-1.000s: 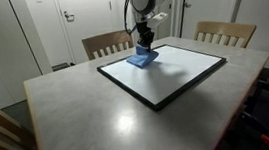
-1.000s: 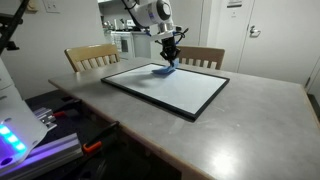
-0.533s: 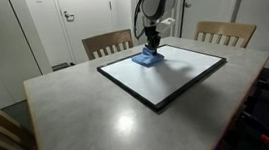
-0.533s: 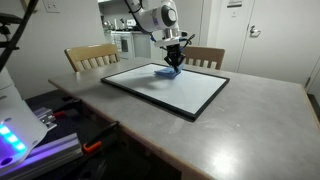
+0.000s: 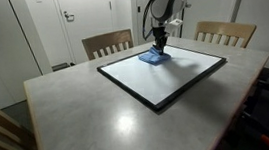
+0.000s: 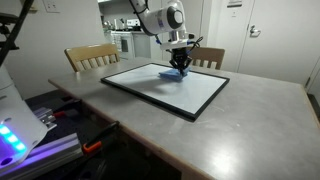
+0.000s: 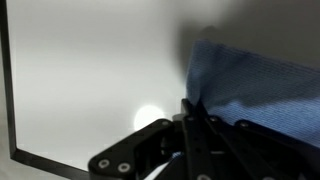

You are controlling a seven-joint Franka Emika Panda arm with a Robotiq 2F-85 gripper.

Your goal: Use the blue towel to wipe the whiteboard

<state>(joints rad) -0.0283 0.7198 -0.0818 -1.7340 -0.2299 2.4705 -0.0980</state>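
Observation:
The whiteboard (image 5: 165, 77) (image 6: 170, 88) lies flat on the grey table, white with a thin black frame. The blue towel (image 5: 154, 56) (image 6: 172, 72) lies rumpled on the board near its far edge. My gripper (image 5: 159, 44) (image 6: 182, 62) points straight down onto the towel and is shut on it. In the wrist view the fingers (image 7: 190, 110) meet on the blue towel (image 7: 255, 85), with the white board (image 7: 90, 70) and its black frame below.
The grey tabletop (image 5: 79, 116) surrounds the board. Wooden chairs (image 5: 107, 44) (image 5: 225, 32) stand at the far side, and another chair (image 5: 3, 139) at the near corner. A rack with a lit device (image 6: 15, 140) stands beside the table.
My gripper has slid the blue towel along the board's far edge, to the right in both exterior views.

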